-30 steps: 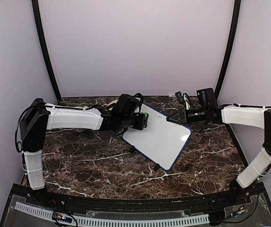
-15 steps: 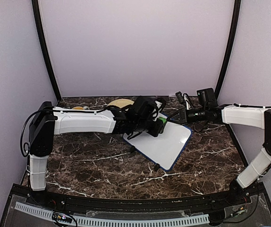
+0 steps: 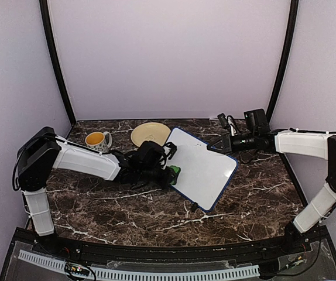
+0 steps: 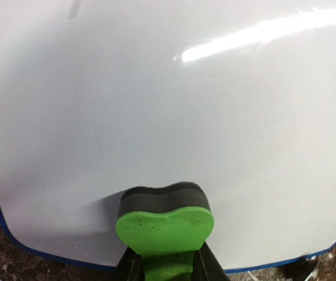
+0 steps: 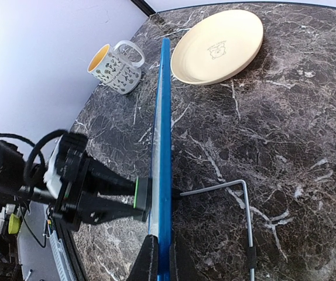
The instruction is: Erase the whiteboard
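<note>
Dark marbled stone made up the bench (image 3: 115, 205), closed in by pale lilac walls. From above, the whiteboard (image 3: 203, 170) was seen propped at a slant near the middle. Its far right edge was pinched by the right fingers (image 3: 216, 144), with that arm reaching in low and nearly level. The left arm was stretched low across the bench, and the left fingers (image 3: 167, 173) were clamped on a green eraser (image 3: 175, 171) at the board's left edge. A mug (image 3: 98, 140) and a plate (image 3: 147, 133) stood behind.

Through the left wrist camera, the eraser's dark pad was shown pressed to the lower part of the board. The face looked almost wholly clean, and only one short dark stroke (image 4: 74, 9) at the top was judged left to wipe.

Through the right wrist camera, the board was viewed edge-on, its blue rim gripped tight between the closed fingers.
</note>
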`<move>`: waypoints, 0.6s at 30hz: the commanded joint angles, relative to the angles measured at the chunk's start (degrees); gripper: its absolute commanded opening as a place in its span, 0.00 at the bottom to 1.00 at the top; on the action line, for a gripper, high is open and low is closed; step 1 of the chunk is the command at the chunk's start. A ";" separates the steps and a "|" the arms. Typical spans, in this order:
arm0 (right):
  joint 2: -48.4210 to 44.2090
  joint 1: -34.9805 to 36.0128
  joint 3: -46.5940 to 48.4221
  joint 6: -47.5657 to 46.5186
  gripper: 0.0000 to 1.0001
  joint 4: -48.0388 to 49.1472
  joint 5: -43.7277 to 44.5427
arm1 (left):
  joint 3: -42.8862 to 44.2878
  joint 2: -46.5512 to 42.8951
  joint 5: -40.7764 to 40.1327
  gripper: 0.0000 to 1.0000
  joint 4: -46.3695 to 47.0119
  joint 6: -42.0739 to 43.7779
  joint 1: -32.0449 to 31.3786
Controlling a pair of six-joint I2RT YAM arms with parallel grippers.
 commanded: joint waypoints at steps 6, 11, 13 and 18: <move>0.70 1.58 0.03 -4.50 0.00 -4.78 -1.07 | -4.96 -4.94 -2.93 0.00 4.86 -1.76 7.29; 0.66 1.57 0.12 -4.83 0.00 -5.35 -0.41 | -2.50 -7.83 -2.46 0.00 3.11 -0.69 8.52; 0.66 1.54 0.21 -5.06 0.00 -5.79 0.03 | -2.27 -9.18 -2.25 0.00 2.26 -0.23 8.81; 1.00 1.49 0.43 -5.17 0.00 -6.26 0.11 | -2.97 -12.90 -1.75 0.00 -0.32 0.32 8.87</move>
